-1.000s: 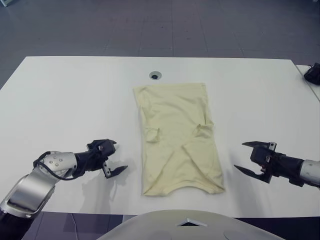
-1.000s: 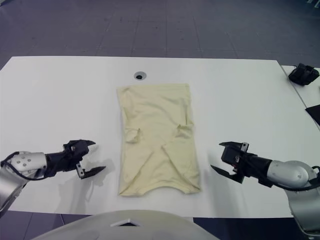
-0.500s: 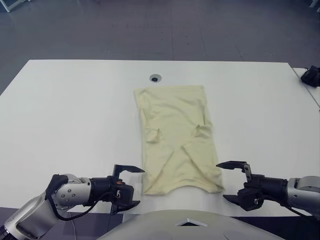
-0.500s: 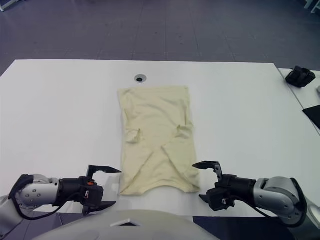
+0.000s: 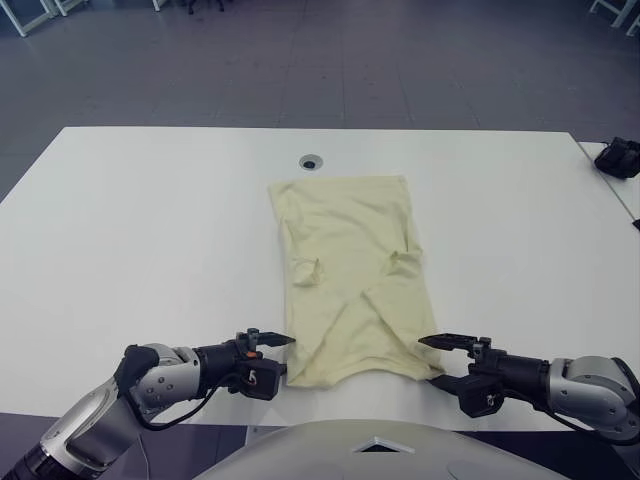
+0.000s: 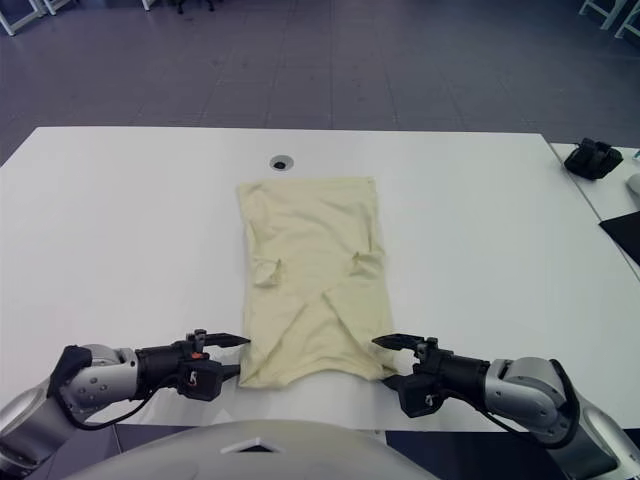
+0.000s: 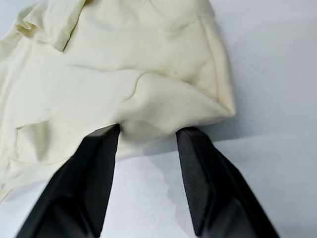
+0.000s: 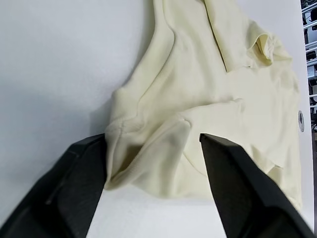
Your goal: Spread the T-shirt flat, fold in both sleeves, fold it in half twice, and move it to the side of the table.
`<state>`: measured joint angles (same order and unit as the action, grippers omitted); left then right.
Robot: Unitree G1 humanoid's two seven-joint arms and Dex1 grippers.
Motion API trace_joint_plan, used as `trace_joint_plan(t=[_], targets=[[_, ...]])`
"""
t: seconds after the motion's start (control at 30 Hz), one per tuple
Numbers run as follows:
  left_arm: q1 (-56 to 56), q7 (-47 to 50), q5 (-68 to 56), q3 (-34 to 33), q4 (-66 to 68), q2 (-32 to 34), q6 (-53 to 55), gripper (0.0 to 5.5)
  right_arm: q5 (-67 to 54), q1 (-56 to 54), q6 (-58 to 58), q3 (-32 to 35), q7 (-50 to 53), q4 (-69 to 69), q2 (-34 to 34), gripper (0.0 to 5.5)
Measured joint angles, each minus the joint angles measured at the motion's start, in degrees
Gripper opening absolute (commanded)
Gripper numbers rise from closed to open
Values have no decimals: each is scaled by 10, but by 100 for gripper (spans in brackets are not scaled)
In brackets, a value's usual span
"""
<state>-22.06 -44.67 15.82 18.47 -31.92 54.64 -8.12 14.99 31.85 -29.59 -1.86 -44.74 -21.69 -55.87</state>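
Observation:
A pale yellow T-shirt [image 5: 350, 270] lies lengthwise in the middle of the white table [image 5: 130, 220], both sleeves folded in over its body. My left gripper [image 5: 281, 358] is open at the shirt's near left corner. In the left wrist view that corner of the T-shirt [image 7: 124, 64] bulges between the two black fingers [image 7: 99, 168] of the left gripper [image 7: 150, 130]. My right gripper [image 5: 428, 360] is open at the near right corner. In the right wrist view the right gripper [image 8: 152, 141] straddles that rumpled corner of the T-shirt [image 8: 223, 89].
A round cable hole [image 5: 311, 160] sits in the table just beyond the shirt's far edge. A black object [image 5: 620, 158] rests on a neighbouring surface at the far right. Bare tabletop lies on both sides of the shirt.
Both grippers have come from the table's sides to the near edge and closed in on the shirt's two near corners. The shirt itself has not moved; the head camera shifted.

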Motion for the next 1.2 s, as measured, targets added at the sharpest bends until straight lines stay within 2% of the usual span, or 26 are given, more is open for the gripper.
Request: trace_joint_plan(t=[0.27,0.5,0.67,0.97,1.2], targets=[[-29,-10,20,13,-27,1,-1,5,8,6,1,-9,4,4,0,115],[-24,-9,43,24,-26,-19,-1,0,13,10,1,-10,13,17,0,2],[-17,-37,11,9,-24,-15,12,0,-28,9,41,-3,-11,5,-8,1],[25,-115,-69,-32,6,27,13,0,-212,-52,282,14,-111,-171,-35,1],[31,-202,-197,-68,-17,63,87,0,-285,-69,397,13,-158,-215,-54,1]])
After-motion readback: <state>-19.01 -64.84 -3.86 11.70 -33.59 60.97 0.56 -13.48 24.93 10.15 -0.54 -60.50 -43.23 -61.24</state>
